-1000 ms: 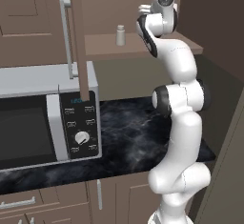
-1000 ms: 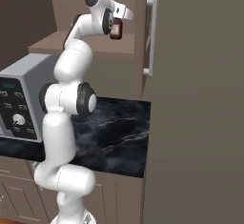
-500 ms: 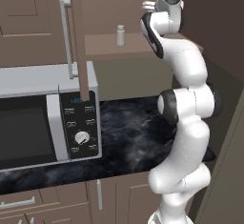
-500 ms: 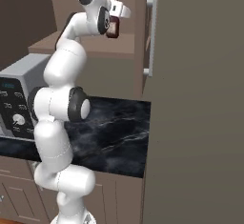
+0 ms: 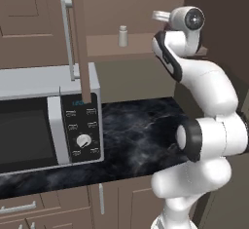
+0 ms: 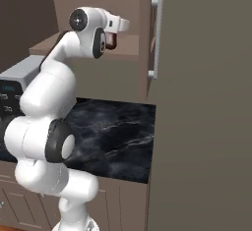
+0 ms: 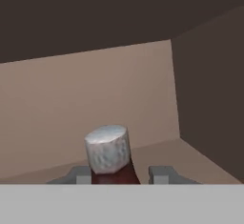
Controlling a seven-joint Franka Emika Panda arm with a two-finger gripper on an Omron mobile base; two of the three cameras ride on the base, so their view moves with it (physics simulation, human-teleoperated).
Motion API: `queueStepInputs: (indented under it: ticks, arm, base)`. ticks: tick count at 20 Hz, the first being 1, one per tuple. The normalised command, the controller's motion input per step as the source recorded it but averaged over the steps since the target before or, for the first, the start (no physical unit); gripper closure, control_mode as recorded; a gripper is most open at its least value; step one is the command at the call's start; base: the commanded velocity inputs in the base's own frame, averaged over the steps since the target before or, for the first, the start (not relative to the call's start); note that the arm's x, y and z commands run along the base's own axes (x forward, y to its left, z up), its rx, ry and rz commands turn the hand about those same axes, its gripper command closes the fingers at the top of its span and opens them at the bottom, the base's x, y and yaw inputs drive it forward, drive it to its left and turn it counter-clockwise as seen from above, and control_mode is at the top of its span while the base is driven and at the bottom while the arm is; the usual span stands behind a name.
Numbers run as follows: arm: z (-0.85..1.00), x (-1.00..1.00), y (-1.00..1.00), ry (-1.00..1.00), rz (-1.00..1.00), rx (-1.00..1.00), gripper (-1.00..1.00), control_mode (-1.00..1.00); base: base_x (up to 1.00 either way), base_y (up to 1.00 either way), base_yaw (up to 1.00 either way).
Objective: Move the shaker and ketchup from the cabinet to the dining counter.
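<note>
The ketchup (image 7: 116,176), a dark red bottle with a pale grey cap, sits between my gripper's (image 7: 121,175) finger tips, and the jaws are shut on its body. From the right base view the ketchup (image 6: 111,39) hangs in the gripper (image 6: 113,37) just in front of the open cabinet's shelf (image 6: 129,53). The shaker (image 5: 123,36), a small pale cylinder, stands upright on the cabinet shelf (image 5: 104,48), well left of my hand. The dining counter is out of view.
A silver microwave (image 5: 44,118) stands on the black marble worktop (image 5: 138,135) below the shelf. An open cabinet door (image 5: 80,33) with a bar handle (image 5: 68,38) juts out over it. A second door with a handle (image 6: 156,36) and a tall brown panel (image 6: 206,107) close off the right.
My hand has drawn back and slightly down from the shelf with the ketchup still in it, and the arm's elbow has swung. The shaker has not moved.
</note>
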Motion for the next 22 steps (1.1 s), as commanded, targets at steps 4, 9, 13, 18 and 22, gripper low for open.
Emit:
queueStepInputs:
  ticks: [4, 9, 13, 18, 22]
  arm:
    - [0.20, -1.00, 0.00, -0.03, 0.09, -0.02, 1.00, -1.00]
    - [0.24, -1.00, 0.03, 0.00, 0.17, -0.10, 1.00, -1.00]
    - [0.11, -1.00, 0.09, 0.04, 0.24, -0.15, 1.00, -1.00]
    - [0.00, -1.00, 0.01, 0.01, 0.19, -0.09, 1.00, -1.00]
    - [0.00, -1.00, 0.00, 0.00, 0.03, 0.00, 1.00, -1.00]
  base:
    - [0.00, 0.00, 0.00]
    - [0.00, 0.00, 0.00]
    - [0.00, 0.00, 0.00]
    - [0.00, 0.00, 0.00]
    - [0.00, 0.00, 0.00]
